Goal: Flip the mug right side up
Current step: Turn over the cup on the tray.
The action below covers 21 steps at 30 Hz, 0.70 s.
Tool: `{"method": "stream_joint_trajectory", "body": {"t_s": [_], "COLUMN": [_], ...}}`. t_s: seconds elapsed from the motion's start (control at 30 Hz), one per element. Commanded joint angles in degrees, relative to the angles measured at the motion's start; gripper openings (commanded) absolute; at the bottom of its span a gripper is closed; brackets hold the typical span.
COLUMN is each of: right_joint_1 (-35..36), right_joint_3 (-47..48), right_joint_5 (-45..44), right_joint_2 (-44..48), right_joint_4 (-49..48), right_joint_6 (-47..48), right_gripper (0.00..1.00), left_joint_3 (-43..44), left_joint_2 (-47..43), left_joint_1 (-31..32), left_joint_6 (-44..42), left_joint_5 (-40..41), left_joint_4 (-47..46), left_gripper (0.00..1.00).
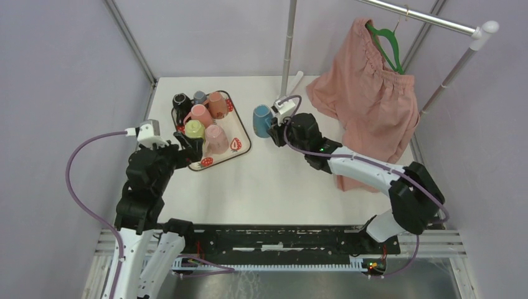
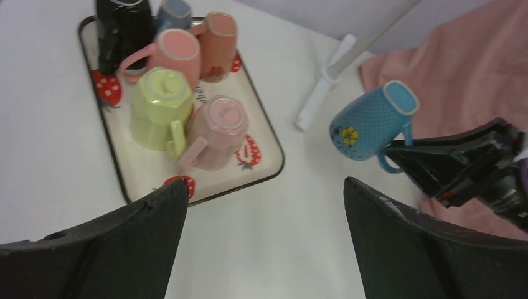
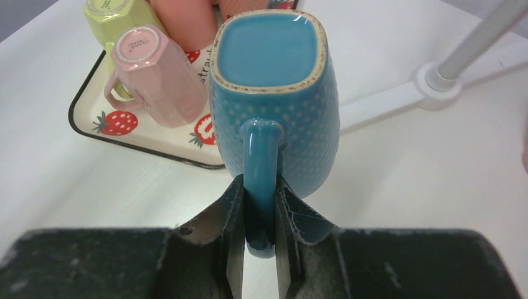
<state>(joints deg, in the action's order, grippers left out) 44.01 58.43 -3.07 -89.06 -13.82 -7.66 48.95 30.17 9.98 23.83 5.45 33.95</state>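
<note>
Firmly pinched by its handle, the blue mug (image 3: 292, 137) sits tilted in the right claw (image 3: 259, 187), whose fingers press against either side of the handle. The mug's flat glazed base faces up and away, with its mouth angled down toward the white surface (image 1: 280, 187). The lip does not touch the surface. The mug is toward the far middle of the scene, just right of the strawberry-print tray (image 2: 140, 165) and near the white foot of the clothes rack (image 1: 288, 43).

At left, the left claw (image 2: 261, 190) hovers spread wide over the near edge of the tray, gripping nothing. Six mugs crowd the tray. A yellow-green mug (image 2: 159, 103) and a pale pink mug (image 2: 218, 131) stand base up at the near side. Behind them are a pink mug (image 2: 171, 53), a salmon mug (image 2: 218, 37), a black mug (image 2: 124, 25) and a grey-blue mug (image 2: 174, 12).

At far right, a pink garment (image 1: 367, 93) hangs from a green hanger (image 1: 386, 43) on the rack.
</note>
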Motion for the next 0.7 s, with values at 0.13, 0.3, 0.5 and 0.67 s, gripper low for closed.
{"method": "stream_joint_trajectory", "body": {"t_s": [0.13,0.3,0.5,0.67], "right_joint_1": [-1.6,-3.2,-3.7,-3.7], "right_joint_3": [-10.6,-16.6,-19.9,-21.8], "right_joint_5": [-4.4,-2.8,0.9,2.9], "right_joint_2": [17.1,22.9,25.3,25.7], "right_joint_4": [-4.1,-8.0,-16.2,-24.1], "right_joint_6": [-2.1,-8.1,-16.2,-24.2], "right_gripper": [0.00,0.00,0.00,0.00], "left_joint_3": [-5.6,-8.8,-13.6,-18.3], "left_joint_2": [-1.8,-1.1,0.0,-0.6], "left_joint_1": [-0.2,-0.2,-0.1,-0.1], "left_joint_6": [11.0,13.9,19.5,25.6], "left_joint_5": [-22.0,-26.7,-34.0,-38.2], "left_joint_4": [-15.3,-20.4,-29.5,-38.6], "left_gripper": [1.00,0.98,0.99,0.99]}}
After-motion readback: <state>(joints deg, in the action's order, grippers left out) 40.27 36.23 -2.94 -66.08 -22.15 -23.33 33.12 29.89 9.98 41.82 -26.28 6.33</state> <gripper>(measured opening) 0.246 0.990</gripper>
